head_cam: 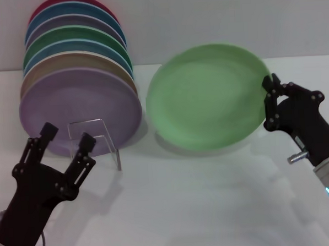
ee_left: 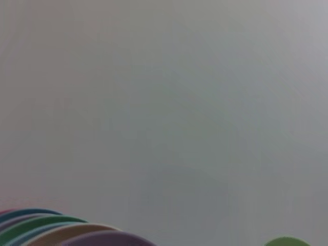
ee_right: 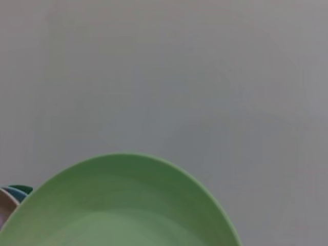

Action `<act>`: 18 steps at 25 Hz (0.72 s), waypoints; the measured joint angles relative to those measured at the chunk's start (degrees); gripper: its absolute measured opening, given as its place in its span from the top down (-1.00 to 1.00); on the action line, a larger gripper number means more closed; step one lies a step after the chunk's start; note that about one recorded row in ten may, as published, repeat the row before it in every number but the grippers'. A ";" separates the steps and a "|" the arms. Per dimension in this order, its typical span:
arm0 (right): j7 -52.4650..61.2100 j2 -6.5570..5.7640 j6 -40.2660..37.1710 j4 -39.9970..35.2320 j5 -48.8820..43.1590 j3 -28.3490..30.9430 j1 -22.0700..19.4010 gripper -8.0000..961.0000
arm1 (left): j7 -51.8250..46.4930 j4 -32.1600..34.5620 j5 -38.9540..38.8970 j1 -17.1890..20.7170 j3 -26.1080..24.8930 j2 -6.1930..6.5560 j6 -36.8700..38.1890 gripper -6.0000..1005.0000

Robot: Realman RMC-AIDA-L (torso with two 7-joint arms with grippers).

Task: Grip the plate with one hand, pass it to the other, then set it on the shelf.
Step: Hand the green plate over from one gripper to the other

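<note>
Both arms end in matte black hardware. The left pincer (head_cam: pixel 65 137) has two long black fingers, each tipped with a squarish block pad, rising from a broad angular black palm studded with small silvery screw heads; a dark cable loops beside its silver cylindrical wrist. The right pincer (head_cam: pixel 273 89) has the same black, faceted body with pale screws along its edges, and a small metal stub projects from its side. Its wrist is a silver cylinder bearing a glowing cyan light ring.
</note>
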 joint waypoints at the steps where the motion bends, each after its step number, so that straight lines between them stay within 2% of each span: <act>1: -0.02 0.03 -0.28 0.16 0.00 -0.47 -0.31 0.95 | 0.09 0.05 0.03 -0.17 0.30 0.00 -0.10 -0.68; 10: -0.47 0.16 -2.67 1.88 0.00 -3.79 -2.84 0.95 | 0.46 0.53 0.05 -1.52 1.33 0.01 -2.84 -0.67; 18: -11.70 0.23 -1.84 9.90 0.52 -5.72 -6.49 0.95 | 3.53 -0.63 0.03 -2.32 1.44 -0.10 -8.05 -0.67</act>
